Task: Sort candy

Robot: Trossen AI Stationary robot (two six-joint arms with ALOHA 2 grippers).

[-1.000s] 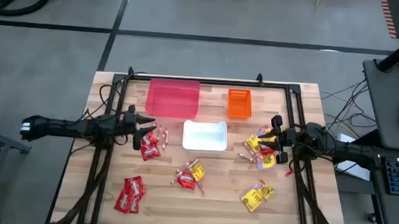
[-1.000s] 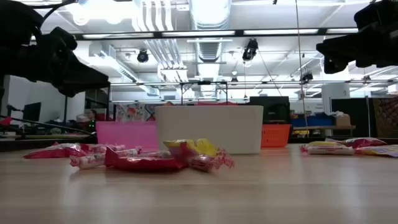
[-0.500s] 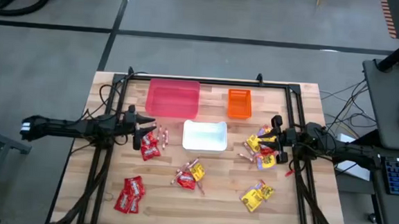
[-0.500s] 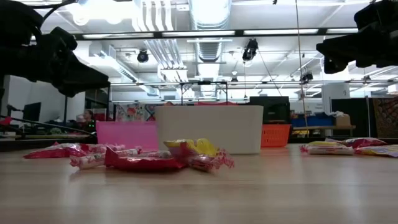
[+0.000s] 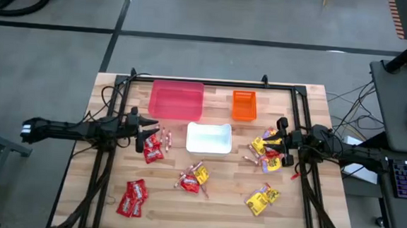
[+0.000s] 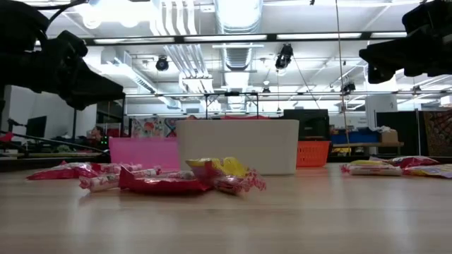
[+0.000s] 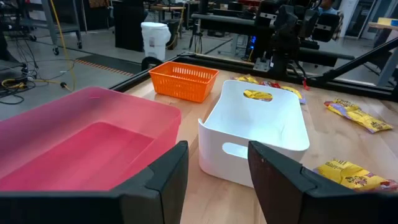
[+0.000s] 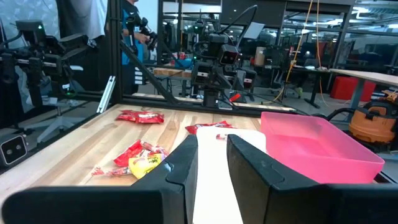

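The candy lies loose on the wooden table (image 5: pixel 297 204) in several heaps, none of it in a bin. One pile of red packets and sticks (image 5: pixel 154 146) sits just beside the left gripper (image 5: pixel 146 133); a second group of red packets (image 5: pixel 132 197) lies near the front left; a mixed heap (image 5: pixel 193 178) of red, yellow and stick sweets lies in the middle, in front of the white bin (image 5: pixel 209 138). On the right side, a yellow and red pile (image 5: pixel 267 153) rests close to the right gripper (image 5: pixel 278 141), and more yellow packets (image 5: pixel 262 197) lie nearer the front. The pink bin (image 5: pixel 177 100) and the orange basket (image 5: pixel 244 105) stand at the back, apart from each other, with the white bin in front of them. Left gripper: raised above the table, fingers (image 7: pixel 165 171) parted with a clear gap, nothing between them. Right gripper: also raised, its fingers (image 8: pixel 186 163) set closer together yet separated, holding nothing. Both point inward toward the white bin.
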